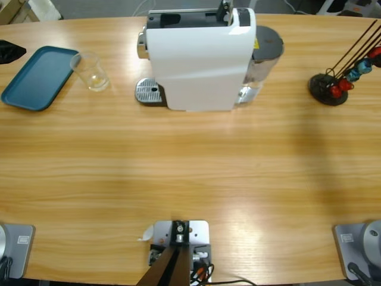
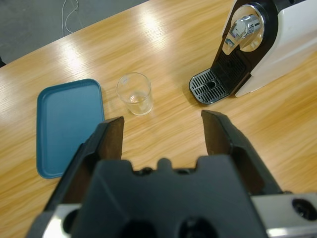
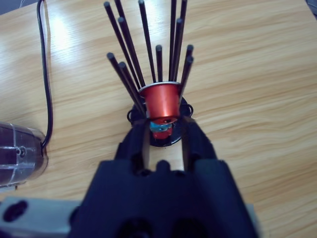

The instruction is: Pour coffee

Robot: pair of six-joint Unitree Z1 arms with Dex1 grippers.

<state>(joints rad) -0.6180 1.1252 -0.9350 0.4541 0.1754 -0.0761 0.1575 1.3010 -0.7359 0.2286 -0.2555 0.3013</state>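
While the left gripper is hanging spread and empty over the table, I am noting no coffee in the glass beside the tray. The right gripper is nearly closing around a red capsule in the rack; I am judging a tug could tip that rack.

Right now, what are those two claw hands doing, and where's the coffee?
Left gripper open, holding nothing. Right gripper at red capsule in black wire rack. Small clear glass beside teal tray, nothing inside. Nothing blocking.

High view looks straight down; left wrist view shares its glass at ten o'clock, right wrist nears the capsule rack.
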